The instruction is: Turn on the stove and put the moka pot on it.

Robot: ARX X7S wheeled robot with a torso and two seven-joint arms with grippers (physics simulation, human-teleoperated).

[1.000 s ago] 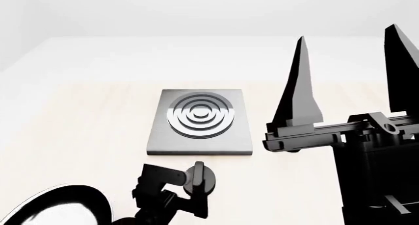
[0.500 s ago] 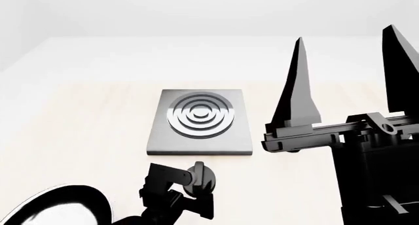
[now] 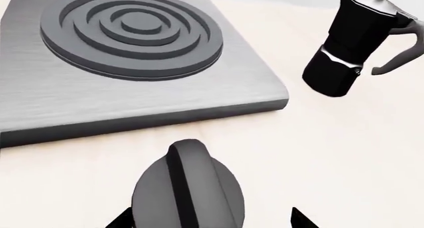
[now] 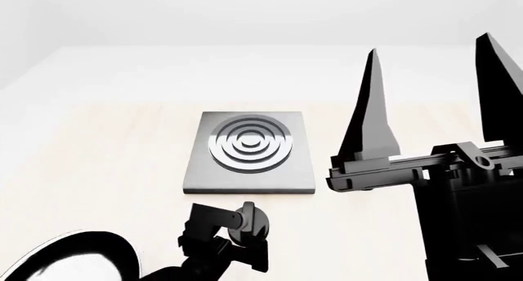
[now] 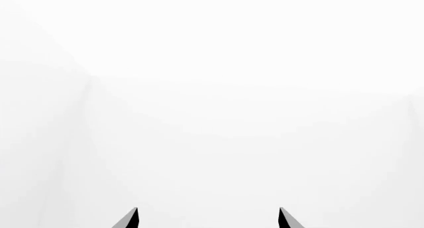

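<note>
**My left claw at the knob, my right claw raised and spread**

The stove lies flat on the pale tabletop, a square grey metal plate with a round burner of concentric rings near its middle. Its separate black knob sits on the tabletop just in front of the plate's near edge. In the left wrist view the knob's raised ridge runs roughly toward the plate, leaning slightly off that line.

My left claw is at the knob. Its two tips show on either side of the knob in the left wrist view, but I cannot tell whether they press on it.

The moka pot stands upright on the tabletop, apart from the stove's near corner, its long axis vertical. It is black with a bright band at the waist, and its handle points away from the stove. In the head view my right arm hides it.

My right claw is held high, fingers pointing up, spread wide and empty.

Bare tabletop lies around the plate. A black frying pan sits at the near left.
</note>
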